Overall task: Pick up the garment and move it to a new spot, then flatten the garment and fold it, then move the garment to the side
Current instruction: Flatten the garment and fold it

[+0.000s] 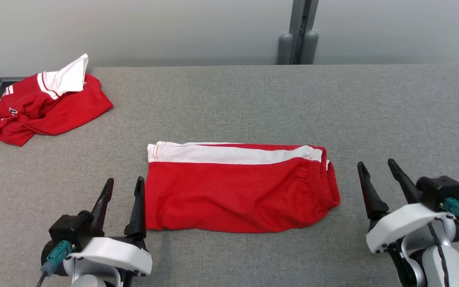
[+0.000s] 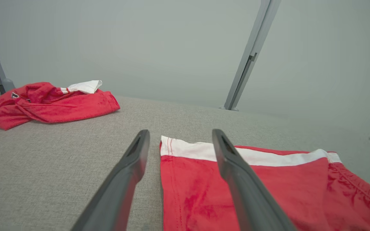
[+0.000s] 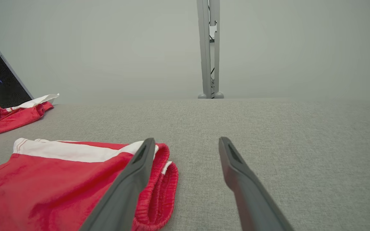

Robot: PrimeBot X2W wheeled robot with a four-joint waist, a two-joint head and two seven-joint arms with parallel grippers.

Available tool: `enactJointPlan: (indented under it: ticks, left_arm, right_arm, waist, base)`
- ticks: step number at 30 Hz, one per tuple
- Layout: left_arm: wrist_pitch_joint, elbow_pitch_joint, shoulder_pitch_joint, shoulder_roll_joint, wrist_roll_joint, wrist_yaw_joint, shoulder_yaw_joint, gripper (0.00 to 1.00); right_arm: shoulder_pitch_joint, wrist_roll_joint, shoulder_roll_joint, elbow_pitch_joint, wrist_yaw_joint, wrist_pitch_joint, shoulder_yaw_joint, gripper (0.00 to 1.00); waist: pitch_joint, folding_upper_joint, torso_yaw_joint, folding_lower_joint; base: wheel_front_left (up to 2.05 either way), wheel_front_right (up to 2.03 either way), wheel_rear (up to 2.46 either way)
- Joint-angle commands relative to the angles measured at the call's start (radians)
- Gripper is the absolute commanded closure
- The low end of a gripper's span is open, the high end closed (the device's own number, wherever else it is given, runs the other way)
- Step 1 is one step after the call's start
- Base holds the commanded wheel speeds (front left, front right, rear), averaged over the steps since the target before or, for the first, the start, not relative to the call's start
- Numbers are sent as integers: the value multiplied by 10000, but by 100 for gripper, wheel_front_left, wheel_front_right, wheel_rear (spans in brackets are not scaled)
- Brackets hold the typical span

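- Now at the middle of the tabletop (image 1: pixel 253 103): the garment (image 1: pixel 233 195), red shorts lying flat and folded into a rough rectangle between the two arms.
- Judged from the tidy edges and the doubled layers, already past flattening and folding, with only the move to the side left.
- Low at the near-left corner of the cloth: the left pincer (image 1: pixel 125 180), fingers spread wide with nothing between them and the inner finger just beside the left short edge.
- Off the other end: the right pincer (image 1: pixel 375 162), likewise spread wide and empty, near the elastic waistband (image 1: pixel 327 179) but clear of it.
- Probably stationed at the two short ends so as to take both at once and carry the fold without letting it fall open.
- Long axis running left to right across the robot's front, roughly parallel to the near edge of the tabletop.
- Waistband end pointing to the robot's right, leg-hem end to its left, with the white stripe (image 1: pixel 229 154) along the far long edge.
- Slightly bulged and gathered at the waistband, so likely thicker to grasp there than at the flat hem end.
- Well apart, at the far-left corner: a second red-and-white heap (image 1: pixel 42 107), crumpled and unfolded, which likely leaves less free room on that side.
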Motion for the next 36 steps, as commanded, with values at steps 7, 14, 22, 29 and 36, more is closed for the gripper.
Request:
enactJointPlan:
  ticks: [7,14,22,29,36]
  left_arm:
    - [-30,-485,657,-556,679,-289,566,0]
    - [-31,-492,814,-1051,1095,-655,912,0]
    - [-31,-280,672,-1448,1377,-1021,1264,0]
    - [-32,-197,621,-1663,1555,-1265,1478,0]
    - [-32,-11,503,-1755,1670,-1497,1543,0]
  right_arm:
    - [-911,-18,-53,829,1,1399,277,0]
    - [-1541,-17,-143,1871,1,2611,730,0]
    - [-1987,-246,-381,2754,1,3515,922,0]
    - [-2219,86,-388,3455,1,4044,815,0]
    - [-2474,1250,-212,4160,1,4586,900,52]
  waist:
    - [-58,0,368,0]
    - [-9,0,645,0]
    - [123,0,706,0]
    - [220,0,733,0]
    - [288,0,824,0]
  base:
    - [0,0,0]
    - [0,0,0]
    - [0,0,0]
    - [0,0,0]
    - [0,0,0]
